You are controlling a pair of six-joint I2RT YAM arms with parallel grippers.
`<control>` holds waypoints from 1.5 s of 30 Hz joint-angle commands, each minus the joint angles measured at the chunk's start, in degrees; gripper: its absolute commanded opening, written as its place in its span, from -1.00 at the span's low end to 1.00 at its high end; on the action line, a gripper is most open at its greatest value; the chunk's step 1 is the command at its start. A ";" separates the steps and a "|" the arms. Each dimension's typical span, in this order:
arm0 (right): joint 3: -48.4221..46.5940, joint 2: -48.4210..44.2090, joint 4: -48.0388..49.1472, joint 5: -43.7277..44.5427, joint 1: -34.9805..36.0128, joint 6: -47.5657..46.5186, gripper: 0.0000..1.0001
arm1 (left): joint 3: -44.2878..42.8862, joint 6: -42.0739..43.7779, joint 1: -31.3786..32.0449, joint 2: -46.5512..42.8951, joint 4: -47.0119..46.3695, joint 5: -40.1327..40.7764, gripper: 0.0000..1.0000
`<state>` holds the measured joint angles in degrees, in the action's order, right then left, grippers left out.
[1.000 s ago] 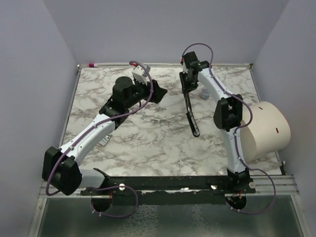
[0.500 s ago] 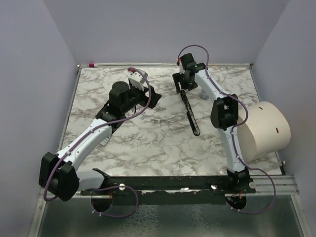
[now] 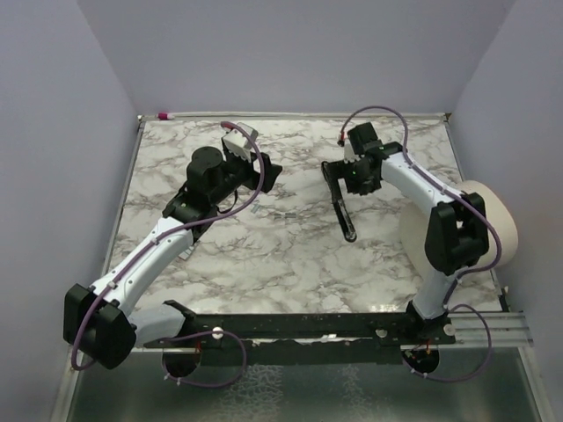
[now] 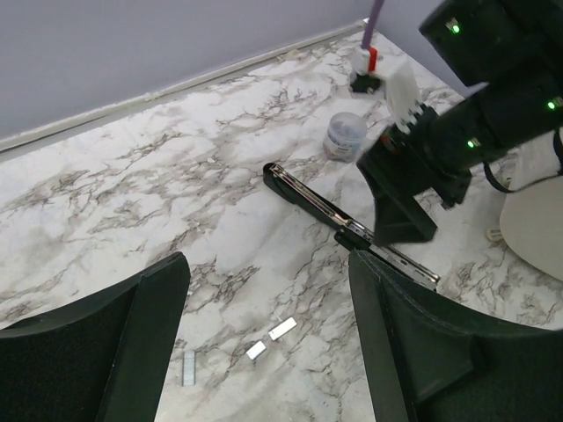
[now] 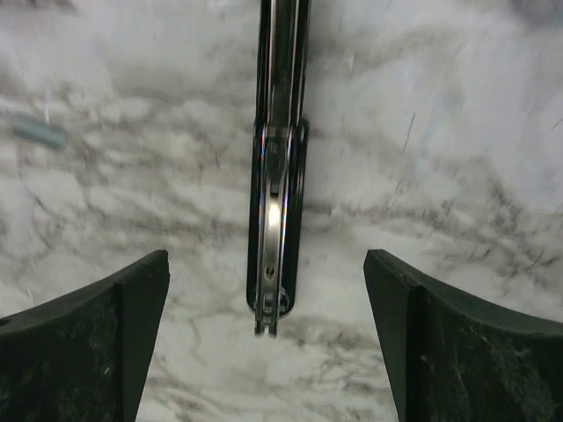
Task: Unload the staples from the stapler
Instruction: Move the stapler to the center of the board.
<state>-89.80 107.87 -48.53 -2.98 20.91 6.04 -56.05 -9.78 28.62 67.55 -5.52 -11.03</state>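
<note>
- The stapler [image 4: 310,200] lies flat on the counter [image 4: 176,202], right of centre. It is opened out into a slim black bar, bright staple channel facing up.
- The right pincer [image 5: 264,264] hovers straight above one end, jaws spread wide either side, touching nothing.
- The left pincer [image 4: 266,264] hangs spread and empty too, facing the stapler across the marble.
- A few staples [image 4: 281,330] sit loose close under the left pincer, apart from the stapler.
- Handling, I'd say: stiff, light, slick metal, and it seems jointed midway, so it may fold when lifted.
- The best hold looks to be across the narrow sides at the sleeved end, clear of the channel.
- The staples themselves look featherlight and flat, hard to pinch.
- Room: there's open marble on the stapler's left and near sides.
- A cup [image 4: 345,136] stands near its far end, and the big roll [image 3: 479,229] at the right edge crowds that arm's elbow.
</note>
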 commanded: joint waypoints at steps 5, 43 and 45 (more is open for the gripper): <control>24.79 -11.03 9.35 -7.17 0.00 4.68 0.99 | -0.71 0.56 0.93 -0.91 0.76 1.93 0.52; -12.51 22.30 6.29 8.93 5.11 10.13 -0.24 | -1.43 3.41 4.77 -2.63 4.06 16.10 0.64; -16.66 24.74 5.84 8.80 5.02 10.34 -0.25 | -1.52 3.60 5.01 -2.81 4.07 16.34 0.65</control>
<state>-99.96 126.85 -42.04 4.23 25.82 15.44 -56.73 -7.40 33.04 66.57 -1.34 3.20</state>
